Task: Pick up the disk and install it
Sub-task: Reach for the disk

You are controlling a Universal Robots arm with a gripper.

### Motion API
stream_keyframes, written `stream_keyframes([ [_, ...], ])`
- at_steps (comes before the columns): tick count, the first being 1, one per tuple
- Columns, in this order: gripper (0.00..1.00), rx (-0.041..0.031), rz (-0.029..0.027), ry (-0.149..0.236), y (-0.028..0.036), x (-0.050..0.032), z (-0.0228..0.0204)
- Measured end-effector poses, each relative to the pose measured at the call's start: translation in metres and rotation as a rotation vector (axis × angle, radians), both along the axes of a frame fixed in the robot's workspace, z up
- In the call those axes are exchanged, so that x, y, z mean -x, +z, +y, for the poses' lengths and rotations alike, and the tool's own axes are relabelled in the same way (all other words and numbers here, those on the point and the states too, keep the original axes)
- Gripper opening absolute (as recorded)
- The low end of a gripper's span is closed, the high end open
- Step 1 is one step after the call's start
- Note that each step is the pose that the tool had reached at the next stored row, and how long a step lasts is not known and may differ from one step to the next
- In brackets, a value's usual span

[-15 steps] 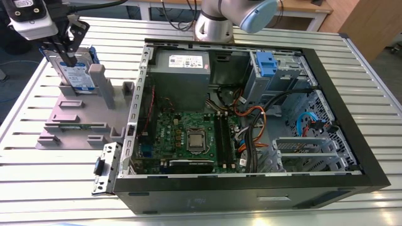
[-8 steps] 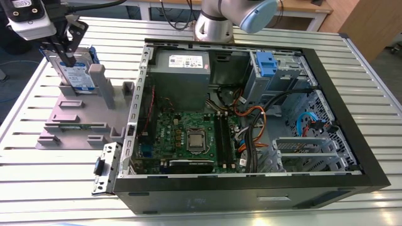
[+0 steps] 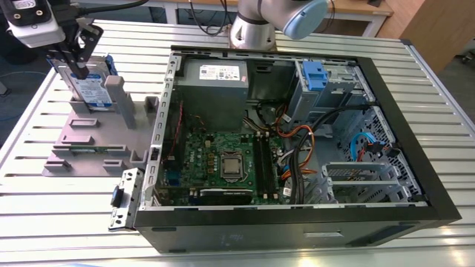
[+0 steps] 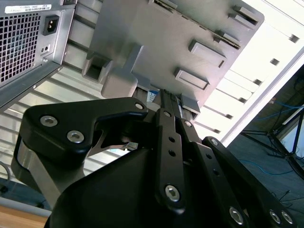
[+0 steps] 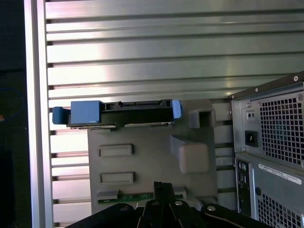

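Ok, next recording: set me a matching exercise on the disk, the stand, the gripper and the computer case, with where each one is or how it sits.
Things:
1. disk
2. grey stand
3. gripper
4. computer case

Places or states:
A. lying on its side, interior exposed
B. upright in a slot of the grey stand
C. at the disk's upper edge
D. flat on the slatted table, on the exterior view's left of the computer case

Pairs: 1-B, 2-D, 3-C, 4-A
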State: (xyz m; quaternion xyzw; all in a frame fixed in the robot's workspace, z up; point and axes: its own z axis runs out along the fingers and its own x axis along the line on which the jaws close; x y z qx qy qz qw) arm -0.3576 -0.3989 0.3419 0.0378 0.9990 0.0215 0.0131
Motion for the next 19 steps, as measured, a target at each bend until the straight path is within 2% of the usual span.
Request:
stream_keyframes([
  [19, 0.11, 0.0, 0.0, 0.0, -0.002, 0.0079, 0.0],
])
